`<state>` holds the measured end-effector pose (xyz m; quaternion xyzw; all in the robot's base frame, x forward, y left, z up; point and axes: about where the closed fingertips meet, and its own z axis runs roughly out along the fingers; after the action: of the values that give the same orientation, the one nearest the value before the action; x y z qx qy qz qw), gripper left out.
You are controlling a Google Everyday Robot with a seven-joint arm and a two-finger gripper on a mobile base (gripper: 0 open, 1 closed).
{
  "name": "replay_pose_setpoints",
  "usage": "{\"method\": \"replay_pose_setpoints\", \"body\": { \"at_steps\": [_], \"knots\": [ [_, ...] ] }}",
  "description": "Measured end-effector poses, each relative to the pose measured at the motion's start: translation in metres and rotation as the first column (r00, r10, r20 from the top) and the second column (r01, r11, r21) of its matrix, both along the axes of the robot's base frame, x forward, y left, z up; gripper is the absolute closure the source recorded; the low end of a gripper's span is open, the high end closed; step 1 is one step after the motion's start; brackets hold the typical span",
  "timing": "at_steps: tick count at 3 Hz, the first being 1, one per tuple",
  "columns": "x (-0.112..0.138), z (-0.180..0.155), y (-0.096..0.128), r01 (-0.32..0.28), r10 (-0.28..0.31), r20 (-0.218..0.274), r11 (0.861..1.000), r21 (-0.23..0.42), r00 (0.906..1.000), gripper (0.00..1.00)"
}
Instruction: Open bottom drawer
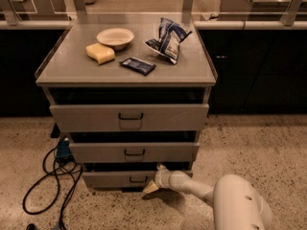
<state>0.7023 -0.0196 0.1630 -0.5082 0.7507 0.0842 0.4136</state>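
The bottom drawer [110, 179] is the slimmest grey front of three in a grey cabinet, lowest near the floor, with a small dark loop handle [138, 179] at its centre. It stands out a little, with a dark gap above it. My gripper [154, 178] is at the end of the white arm that comes in from the lower right. It sits against the drawer front just right of the handle. One pale finger [150, 189] points down-left below the drawer edge, another pokes up at the drawer's top edge.
The middle drawer [134, 152] and tall top drawer [129, 117] are above. The cabinet top [72, 68] holds a bowl [115, 36], a yellow sponge [100, 53], a dark packet [137, 65] and a chip bag [168, 38]. Black cables [48, 176] lie on the floor at left.
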Motion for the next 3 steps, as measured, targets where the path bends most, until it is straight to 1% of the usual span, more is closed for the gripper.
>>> {"method": "replay_pose_setpoints", "body": {
  "at_steps": [1, 2, 3],
  "knots": [
    [-0.0024, -0.0053, -0.001, -0.006, 0.006, -0.009, 1.0, -0.012, 0.9999, 0.0],
    [-0.0024, -0.0053, -0.0009, -0.006, 0.006, -0.009, 1.0, -0.012, 0.9999, 0.19],
    [-0.0024, -0.0054, -0.0009, -0.006, 0.006, -0.009, 1.0, -0.012, 0.9999, 0.42]
  ]
}}
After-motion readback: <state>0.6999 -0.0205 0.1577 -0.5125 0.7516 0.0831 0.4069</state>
